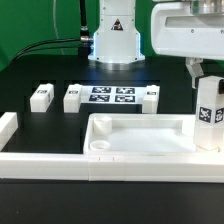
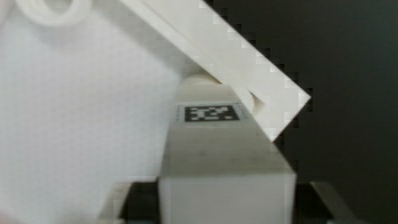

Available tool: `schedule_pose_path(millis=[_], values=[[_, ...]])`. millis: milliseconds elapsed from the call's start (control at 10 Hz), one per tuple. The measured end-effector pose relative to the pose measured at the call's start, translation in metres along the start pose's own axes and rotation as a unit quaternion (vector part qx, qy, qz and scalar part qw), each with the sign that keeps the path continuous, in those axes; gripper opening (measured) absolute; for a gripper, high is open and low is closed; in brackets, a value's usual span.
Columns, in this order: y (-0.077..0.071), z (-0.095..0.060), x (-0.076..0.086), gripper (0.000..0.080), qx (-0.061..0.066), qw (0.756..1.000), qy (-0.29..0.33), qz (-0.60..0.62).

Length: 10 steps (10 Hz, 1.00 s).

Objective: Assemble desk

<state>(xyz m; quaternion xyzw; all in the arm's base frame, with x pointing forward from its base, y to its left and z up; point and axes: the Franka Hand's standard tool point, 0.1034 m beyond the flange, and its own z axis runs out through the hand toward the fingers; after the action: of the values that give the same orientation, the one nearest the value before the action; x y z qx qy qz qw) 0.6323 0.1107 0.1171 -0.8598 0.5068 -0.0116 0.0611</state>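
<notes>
The desk top (image 1: 140, 137) is a white tray-like slab with a raised rim, lying near the front of the black table. My gripper (image 1: 205, 78) is shut on a white leg (image 1: 208, 115) with a black-and-white tag, held upright at the slab's corner at the exterior view's right. In the wrist view the leg (image 2: 217, 150) runs from between my dark fingers (image 2: 146, 200) to the slab's corner (image 2: 267, 92), and its tag (image 2: 210, 112) faces the camera. Whether the leg touches the slab I cannot tell. Three more legs (image 1: 40, 96) (image 1: 72, 97) (image 1: 150, 97) lie farther back.
The marker board (image 1: 110, 96) lies flat between the loose legs. A long white rail (image 1: 60, 165) runs along the front edge, with a short upright piece (image 1: 8, 125) at the exterior view's left. The robot base (image 1: 115, 40) stands at the back.
</notes>
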Motion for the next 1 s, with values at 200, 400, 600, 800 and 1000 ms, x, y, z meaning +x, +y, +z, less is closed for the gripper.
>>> schedule_pose_path(millis=[200, 400, 600, 800, 1000], values=[[-0.0002, 0.0002, -0.0006, 0.0288, 0.001, 0.999, -0.004, 0.054], [-0.0004, 0.0004, -0.0012, 0.0288, 0.001, 0.999, -0.004, 0.042], [-0.0004, 0.0005, -0.0013, 0.0611, 0.001, 1.000, -0.004, -0.011], [-0.0015, 0.0022, -0.0055, 0.0638, 0.000, 0.991, -0.004, -0.137], [-0.0007, 0.0054, -0.0047, 0.0649, -0.001, 0.970, -0.006, -0.241]])
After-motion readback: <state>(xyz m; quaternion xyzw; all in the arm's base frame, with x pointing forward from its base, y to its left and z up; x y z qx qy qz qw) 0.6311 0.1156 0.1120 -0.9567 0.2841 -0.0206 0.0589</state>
